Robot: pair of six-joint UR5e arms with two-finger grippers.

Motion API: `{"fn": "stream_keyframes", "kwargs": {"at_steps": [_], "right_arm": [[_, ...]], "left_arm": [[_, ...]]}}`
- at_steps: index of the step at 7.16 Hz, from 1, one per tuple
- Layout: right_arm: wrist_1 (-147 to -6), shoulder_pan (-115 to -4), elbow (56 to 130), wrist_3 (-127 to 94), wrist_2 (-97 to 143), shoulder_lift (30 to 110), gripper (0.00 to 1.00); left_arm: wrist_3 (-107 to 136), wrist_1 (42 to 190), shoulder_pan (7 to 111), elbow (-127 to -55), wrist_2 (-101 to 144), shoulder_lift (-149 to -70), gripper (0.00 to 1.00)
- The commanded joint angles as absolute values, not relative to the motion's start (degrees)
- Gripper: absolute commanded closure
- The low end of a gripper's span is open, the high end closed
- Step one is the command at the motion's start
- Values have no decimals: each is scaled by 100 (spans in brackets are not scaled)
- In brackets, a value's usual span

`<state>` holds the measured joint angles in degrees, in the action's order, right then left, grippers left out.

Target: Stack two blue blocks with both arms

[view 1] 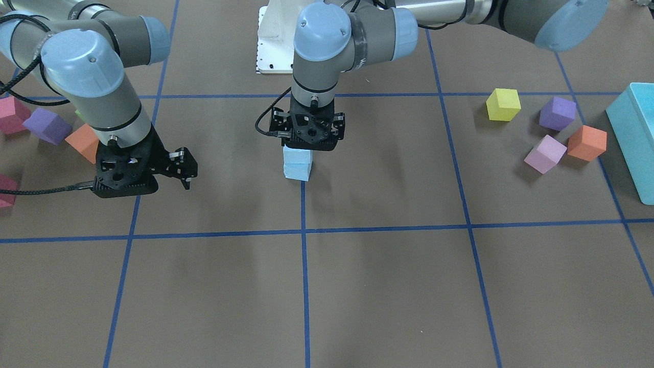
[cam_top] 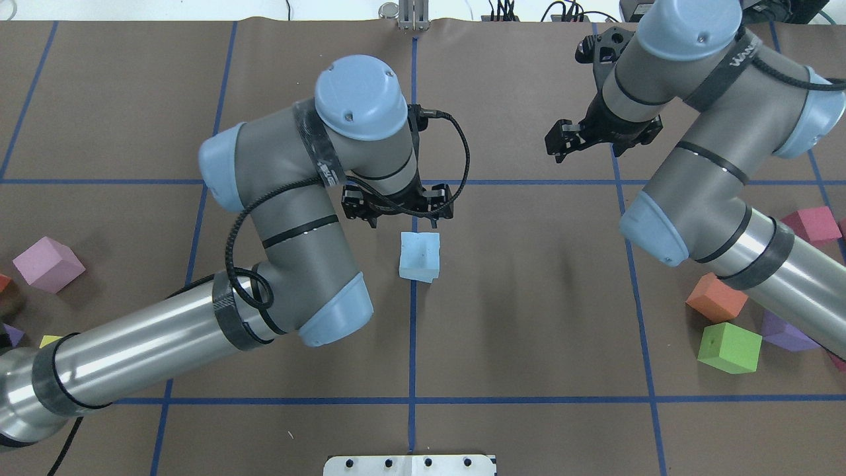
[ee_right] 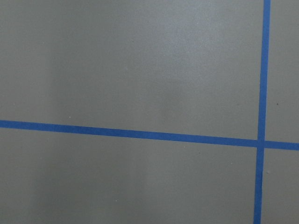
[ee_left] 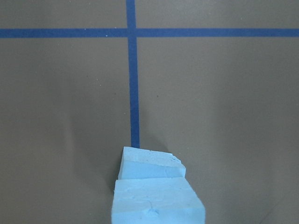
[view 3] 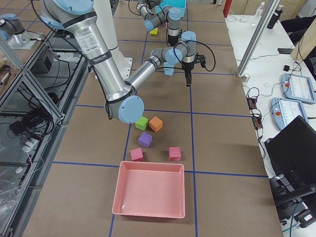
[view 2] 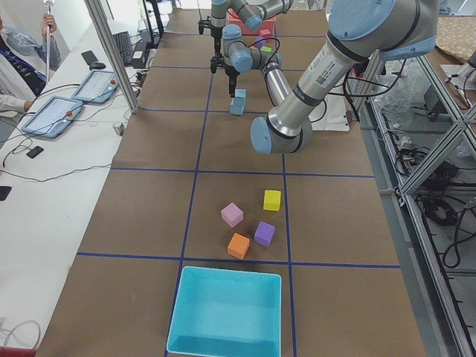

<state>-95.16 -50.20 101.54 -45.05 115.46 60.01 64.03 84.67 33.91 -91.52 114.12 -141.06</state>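
Your two blue blocks [view 1: 297,163] stand stacked on the centre tape line [view 1: 305,204] (the top one sits slightly askew). The left gripper [cam_top: 403,221] hangs just above them, jaws spread, holding nothing. The right gripper [cam_top: 585,147], also spread and empty, is well apart.

2 blue blks [view 1: 298,155], 9 other cubes [view 1: 503,104], 2 bins [view 2: 223,309].
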Motion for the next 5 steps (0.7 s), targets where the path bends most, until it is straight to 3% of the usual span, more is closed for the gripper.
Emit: {"fn": "stream_keyframes", "kwargs": {"at_steps": [1,3,5], "right_arm": [[-9519,-5613,10204,-3903,11610,6020,0],[-9527,-6001,10125,-3275,11724,6134,0],[-9527,-6720,10187,-2744,12213,6887,0]], "left_arm": [[5410,7772,4057,-9754,11722,-13879,1],[3947,7717,5127,-10097,12415,-13240,1],[2529,7525,6200,-10431,12927,-12501,1]]}}
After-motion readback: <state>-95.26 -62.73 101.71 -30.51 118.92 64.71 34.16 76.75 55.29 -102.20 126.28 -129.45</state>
